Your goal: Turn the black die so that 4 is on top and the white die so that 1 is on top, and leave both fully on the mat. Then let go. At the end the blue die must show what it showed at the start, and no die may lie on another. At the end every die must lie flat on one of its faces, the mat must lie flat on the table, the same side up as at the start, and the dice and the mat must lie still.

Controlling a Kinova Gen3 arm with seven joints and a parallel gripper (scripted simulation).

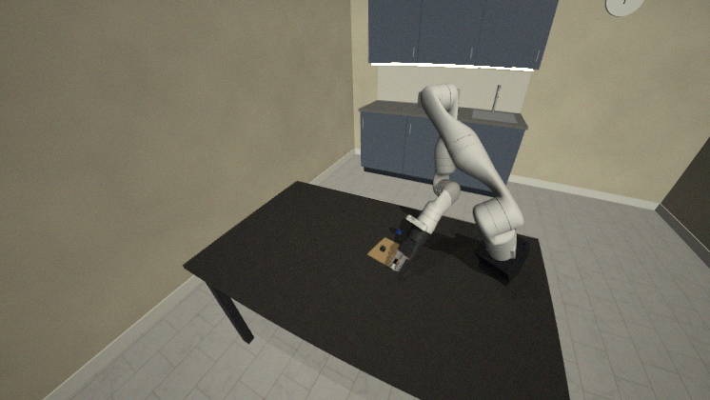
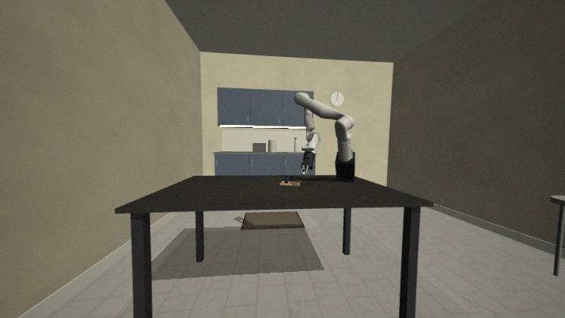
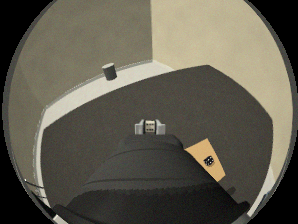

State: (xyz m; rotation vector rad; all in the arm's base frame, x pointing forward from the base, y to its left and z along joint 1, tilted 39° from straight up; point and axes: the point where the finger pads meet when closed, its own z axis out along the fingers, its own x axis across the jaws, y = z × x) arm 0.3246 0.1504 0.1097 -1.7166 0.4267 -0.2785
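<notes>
The orange-tan mat (image 1: 376, 253) (image 2: 295, 184) (image 3: 218, 171) lies on the table. The black die (image 1: 382, 248) (image 2: 286, 182) (image 3: 209, 160) sits on it, white pips showing; its top number is too small to tell. The blue die (image 1: 398, 231) (image 2: 288, 179) is beyond the mat's back edge in the top view; its number cannot be told. My gripper (image 1: 397, 262) (image 2: 304, 173) (image 3: 150, 124) is tilted and shut on the white die (image 3: 150, 126), held above the table. A face with dark pips shows between the fingertips; its count is unclear.
The dark table (image 1: 278, 243) (image 2: 237, 193) (image 3: 165, 100) carries the arm's black base (image 1: 502, 263) (image 2: 344, 169) at its back right. In the top view the gripper and its shadow overlap the mat's right part, close to the blue die.
</notes>
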